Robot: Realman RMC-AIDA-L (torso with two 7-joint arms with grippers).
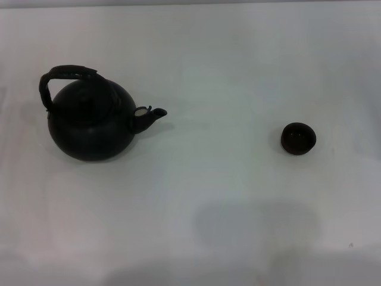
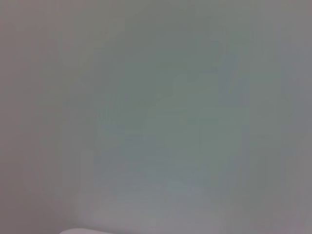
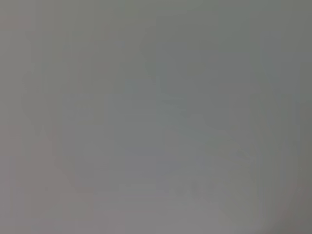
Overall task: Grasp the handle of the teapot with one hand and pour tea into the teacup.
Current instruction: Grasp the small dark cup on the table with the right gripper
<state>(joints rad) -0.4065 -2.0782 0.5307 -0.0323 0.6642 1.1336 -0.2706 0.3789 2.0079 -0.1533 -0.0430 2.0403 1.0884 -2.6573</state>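
The teapot [image 1: 92, 122] stands upright at the table's [image 1: 226, 65] left, spout [image 1: 150, 116] toward the teacup [image 1: 298, 138], which sits well apart on the right. I see neither gripper in any of the 3 views, so released or clenched I cannot tell. Risks, in my judgement: the handle [image 1: 64, 74] leans off-centre, so a grasp may let the pot swing; the cup is tiny, so tea may miss it. Both wrist views show only blank grey.

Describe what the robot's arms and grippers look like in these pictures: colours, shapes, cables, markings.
Nothing of them can be described: neither arm nor gripper shows in any view. The head view holds only the teapot, its handle and the teacup on the white table. Both wrist views show only a plain grey surface.
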